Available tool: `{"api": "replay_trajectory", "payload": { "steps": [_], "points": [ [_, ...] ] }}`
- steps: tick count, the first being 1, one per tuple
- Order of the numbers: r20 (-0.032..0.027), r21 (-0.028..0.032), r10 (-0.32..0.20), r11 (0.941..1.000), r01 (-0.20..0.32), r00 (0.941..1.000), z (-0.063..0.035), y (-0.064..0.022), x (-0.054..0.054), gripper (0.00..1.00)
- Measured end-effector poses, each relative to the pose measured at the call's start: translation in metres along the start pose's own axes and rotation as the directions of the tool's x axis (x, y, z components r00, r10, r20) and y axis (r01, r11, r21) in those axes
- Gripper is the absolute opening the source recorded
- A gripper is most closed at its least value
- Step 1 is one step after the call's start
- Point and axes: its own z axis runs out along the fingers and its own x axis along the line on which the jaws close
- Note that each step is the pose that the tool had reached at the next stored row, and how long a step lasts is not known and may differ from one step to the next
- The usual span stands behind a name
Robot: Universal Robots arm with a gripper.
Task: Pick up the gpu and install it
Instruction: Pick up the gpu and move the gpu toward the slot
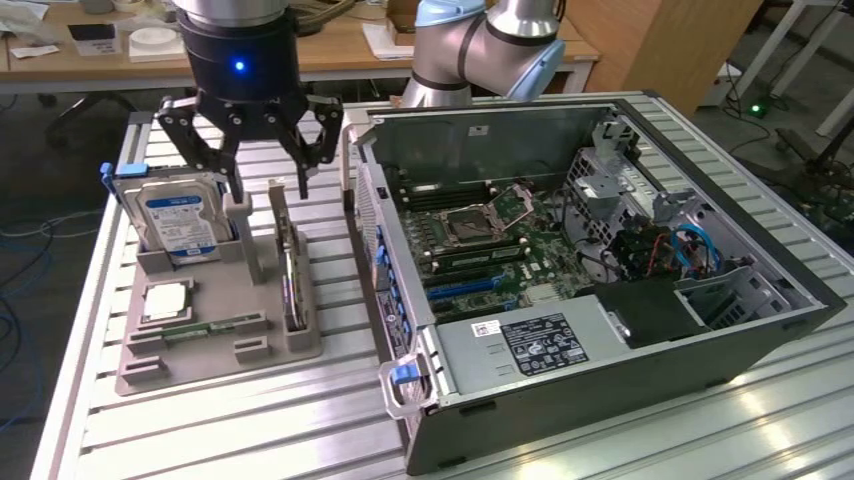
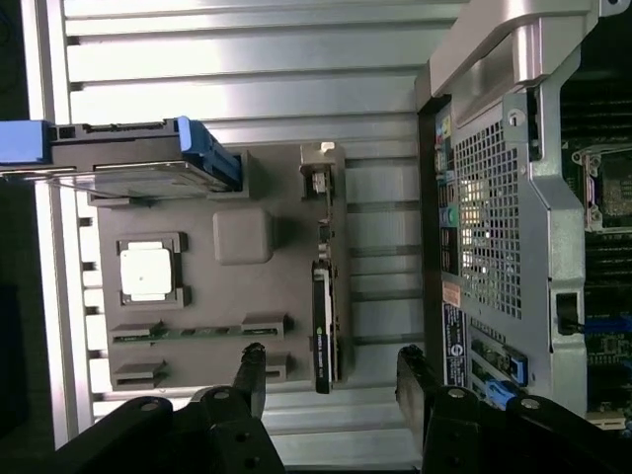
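Hand [image 1: 266,192] spread wide, pts down, above gpu [image 1: 286,268].

**TALLY: TRAY, TABLE, RIG**

Slatted table [image 1: 240,425]: one.
Grey holder tray [image 1: 260,335]: one, at the table's edge away from the case.
On the tray:
- gpu [image 1: 287,270]: one, along the tray edge nearest the case.
- hard drive [image 1: 180,215]: one, at a tray corner.
- processor chip [image 1: 167,300]: one.
- memory stick [image 1: 214,327]: one, probably; it sits low in its slot and is hard to make out.

Computer case [image 1: 467,140]: one.
Robot arm [image 1: 467,45]: one.
Gripper [image 1: 267,188]: one, with two fingers [image 2: 247,370].
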Motion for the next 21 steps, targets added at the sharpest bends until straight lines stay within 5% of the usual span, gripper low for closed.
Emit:
{"api": "replay_trajectory", "payload": {
  "steps": [21],
  "points": [
    [0.0000,0.0008,0.000,1.0000,0.000,1.0000,0.0278,-0.0013,0.000,0.65]
  ]
}}
